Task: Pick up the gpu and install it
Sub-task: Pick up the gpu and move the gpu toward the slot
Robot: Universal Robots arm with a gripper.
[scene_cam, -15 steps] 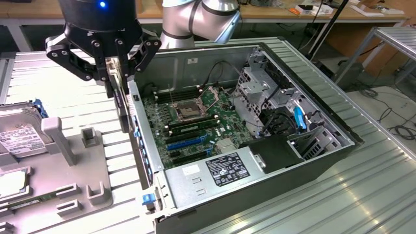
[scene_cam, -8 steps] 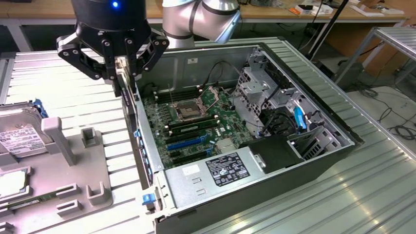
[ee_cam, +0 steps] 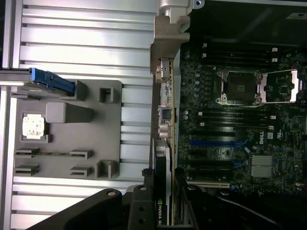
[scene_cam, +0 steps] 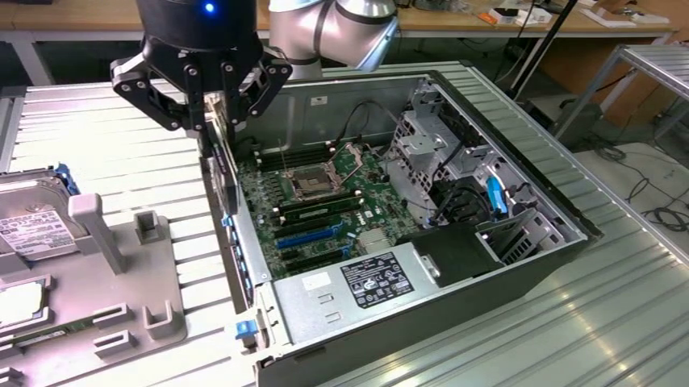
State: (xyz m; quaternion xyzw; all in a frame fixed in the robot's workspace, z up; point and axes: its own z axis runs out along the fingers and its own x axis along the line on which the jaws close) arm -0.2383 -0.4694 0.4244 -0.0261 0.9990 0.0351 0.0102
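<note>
Currently my jaws are clenched on the gpu [scene_cam: 219, 173] [ee_cam: 166, 120], one slim card seen edge-on, hanging downward from them. It hovers just over the rear wall of the computer case [scene_cam: 538, 274], at the exterior view's left side of that case, beside the edge of the motherboard [scene_cam: 323, 201] [ee_cam: 230, 120]. It is not seated in any slot.

Risks, as I judge them: the card's silver bracket sits very close to the case wall, so a descent slightly off line could snag it on the rim. If the card tilts in my grip, its edge could miss the blue slot [scene_cam: 306, 235] [ee_cam: 211, 143] and scrape nearby board parts. The thin board gives little surface to hold, so a bump might twist it.

Counted: one gpu, one open case lying on its side, one motherboard, one open processor socket [scene_cam: 312, 184] [ee_cam: 237, 86], one power supply [scene_cam: 366, 282]. On the ribbed metal worktop [scene_cam: 108, 129] [ee_cam: 86, 43], well apart from the case, stands one grey holder [scene_cam: 108, 306] [ee_cam: 67, 139] with one memory stick [scene_cam: 48, 332] [ee_cam: 48, 154], and one hard drive [scene_cam: 27, 222]. Blue slots: at least one; I cannot count more with certainty.
</note>
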